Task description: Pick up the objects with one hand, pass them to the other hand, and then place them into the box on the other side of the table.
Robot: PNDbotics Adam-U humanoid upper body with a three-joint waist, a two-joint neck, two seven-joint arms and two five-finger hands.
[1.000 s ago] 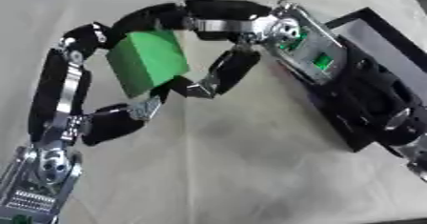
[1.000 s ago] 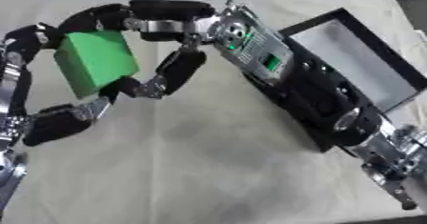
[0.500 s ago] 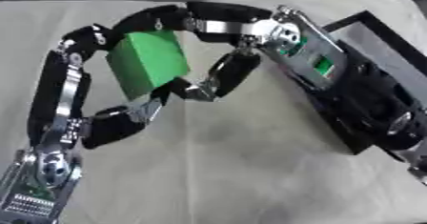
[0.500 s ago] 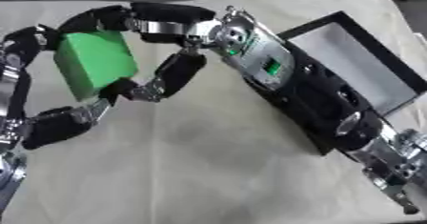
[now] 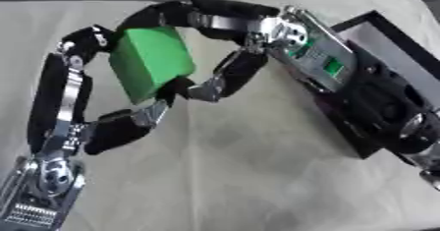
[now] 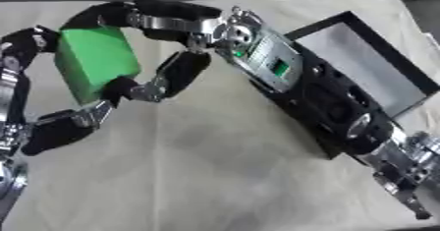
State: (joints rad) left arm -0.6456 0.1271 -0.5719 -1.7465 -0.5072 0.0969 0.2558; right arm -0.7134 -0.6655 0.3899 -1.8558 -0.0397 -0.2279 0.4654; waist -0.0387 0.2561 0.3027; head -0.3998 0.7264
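Note:
A green block (image 5: 151,63) hangs above the table's left half, caught between both hands. My left hand (image 5: 62,102) rises from the lower left. Its fingers run up the block's left side, and its thumb (image 5: 129,122) reaches under the block's lower edge. My right hand (image 5: 305,50) comes in from the right. Its fingers (image 5: 202,14) curl over the top of the block, and its thumb (image 5: 228,75) presses in from below right. A black box (image 6: 365,65) with a grey inside lies at the right edge, partly covered by my right forearm.
A beige cloth (image 5: 240,176) covers the table. My right forearm (image 6: 343,117) lies across the box's near-left rim. The near middle of the cloth is bare.

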